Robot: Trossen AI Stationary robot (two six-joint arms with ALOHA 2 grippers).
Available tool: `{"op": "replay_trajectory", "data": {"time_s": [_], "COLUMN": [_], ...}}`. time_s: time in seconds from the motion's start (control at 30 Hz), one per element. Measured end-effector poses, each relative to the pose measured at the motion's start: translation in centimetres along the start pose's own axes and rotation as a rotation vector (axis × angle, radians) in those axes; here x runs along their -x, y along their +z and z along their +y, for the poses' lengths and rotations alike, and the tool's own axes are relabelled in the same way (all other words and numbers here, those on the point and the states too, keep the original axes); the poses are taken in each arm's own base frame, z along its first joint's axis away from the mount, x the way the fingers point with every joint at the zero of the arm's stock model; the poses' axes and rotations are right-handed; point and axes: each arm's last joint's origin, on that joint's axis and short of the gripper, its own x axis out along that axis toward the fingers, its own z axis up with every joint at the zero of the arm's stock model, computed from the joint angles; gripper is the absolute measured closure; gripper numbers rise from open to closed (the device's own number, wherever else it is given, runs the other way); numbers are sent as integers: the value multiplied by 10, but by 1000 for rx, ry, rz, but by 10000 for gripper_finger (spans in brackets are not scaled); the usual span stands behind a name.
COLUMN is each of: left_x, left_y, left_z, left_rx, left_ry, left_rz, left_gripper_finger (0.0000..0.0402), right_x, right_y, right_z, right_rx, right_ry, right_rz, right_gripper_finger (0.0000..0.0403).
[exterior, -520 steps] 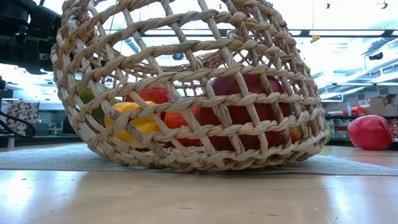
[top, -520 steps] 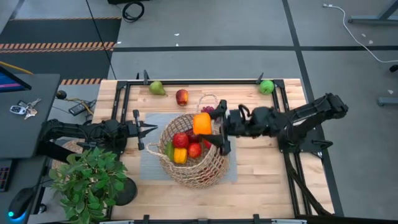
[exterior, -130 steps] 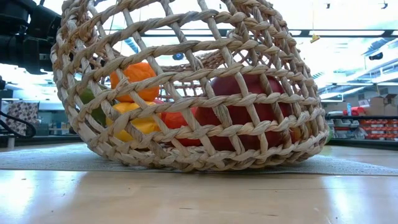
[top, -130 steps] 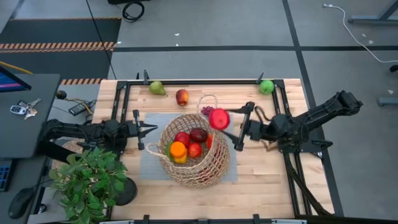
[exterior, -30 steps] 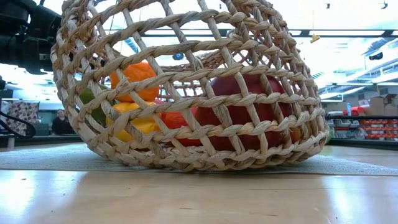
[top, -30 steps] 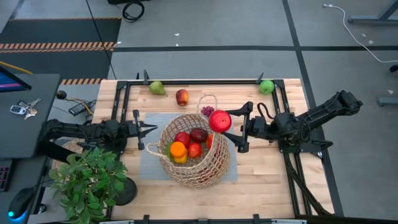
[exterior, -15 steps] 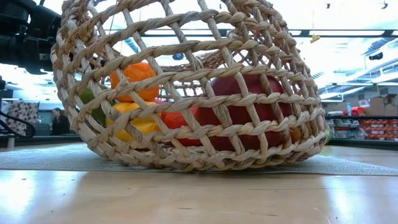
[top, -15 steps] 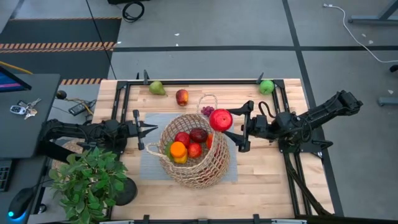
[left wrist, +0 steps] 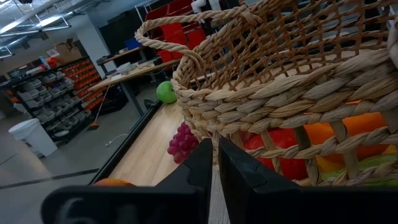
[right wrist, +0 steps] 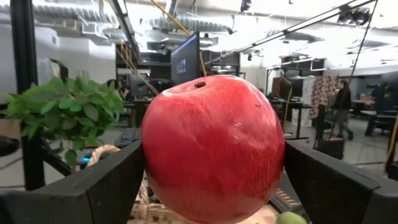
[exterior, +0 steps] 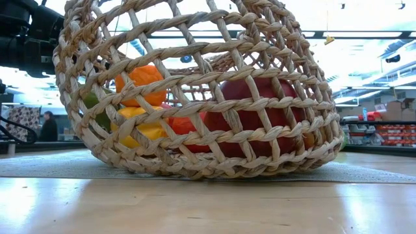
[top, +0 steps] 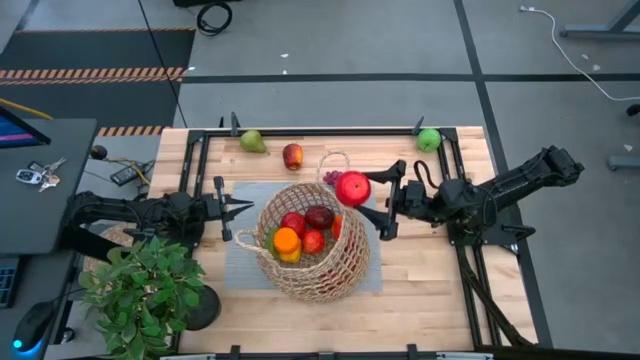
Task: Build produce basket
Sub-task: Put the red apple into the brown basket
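Shifted slightly leftward toward the basket (top: 312,240): right gripper (top: 366,201) clamped on red apple (top: 352,188), frame centre. Left gripper (top: 243,208) together. No readable writing.

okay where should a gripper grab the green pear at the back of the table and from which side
Take the green pear across its wide rounded body, coming straight down from above. It lies on its side on open wood near the back rail, clear of the red-yellow apple, so a top approach looks unobstructed.

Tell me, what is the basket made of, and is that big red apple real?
The basket looks like woven wicker: tan, matte strands twisted in an open weave. The red apple, held in the right gripper, looks like a plastic toy, with very smooth, evenly shiny skin, though I can't be sure.
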Motion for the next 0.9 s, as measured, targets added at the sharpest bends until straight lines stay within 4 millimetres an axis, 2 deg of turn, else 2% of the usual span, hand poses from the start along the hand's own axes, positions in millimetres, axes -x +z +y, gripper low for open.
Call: {"op": "replay_trajectory", "data": {"time_s": [0.3, 0.47, 0.73, 0.9], "left_x": [0, 0, 0, 0], "left_y": [0, 0, 0, 0], "left_z": [0, 0, 0, 0], "left_rx": [0, 0, 0, 0], "left_ry": [0, 0, 0, 0], "left_rz": [-1, 0, 0, 0], "left_gripper_finger": [371, 366, 372, 373], "right_x": [0, -7, -52, -86], "right_y": [-3, -7, -19, -40], "right_z": [2, 11, 38, 48], "right_rx": [-22, -10, 69, 108], "right_ry": [94, 223, 263, 254], "right_rz": [13, 109, 308, 389], "right_gripper_finger": [25, 25, 25, 25]}}
